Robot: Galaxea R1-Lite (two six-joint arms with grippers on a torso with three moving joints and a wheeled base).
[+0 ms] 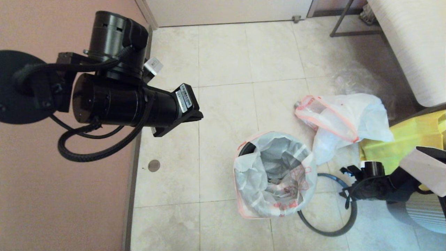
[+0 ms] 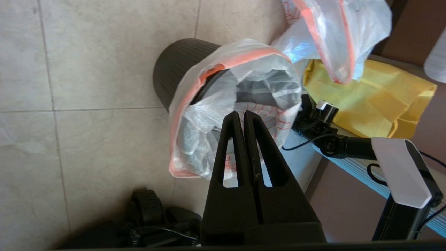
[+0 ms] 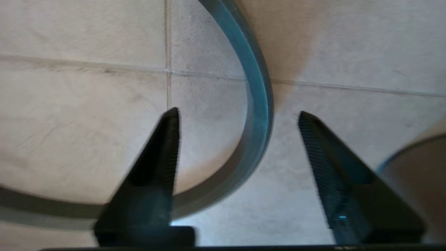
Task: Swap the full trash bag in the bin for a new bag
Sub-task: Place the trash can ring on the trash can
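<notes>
The bin (image 1: 248,148) stands on the tiled floor, a black ribbed pail (image 2: 174,66) lined with the new bag (image 1: 275,174), whose pink-orange hem (image 2: 240,57) drapes over the rim. The full trash bag (image 1: 341,118) lies on the floor just behind and to the right of the bin. The bin's grey hoop (image 1: 331,232) lies flat on the floor to its right. My right gripper (image 3: 238,113) is open low over the hoop (image 3: 259,104), whose band runs between the fingers untouched. My left gripper (image 2: 243,113) is shut and empty, held high over the floor, left of and behind the bin.
A yellow fabric bag (image 1: 411,139) lies right of the full bag, with crumpled clear film (image 1: 359,80) behind it. A white furniture piece (image 1: 411,45) and a metal frame (image 1: 341,24) stand at the back right. A pink wall (image 1: 52,195) runs along the left.
</notes>
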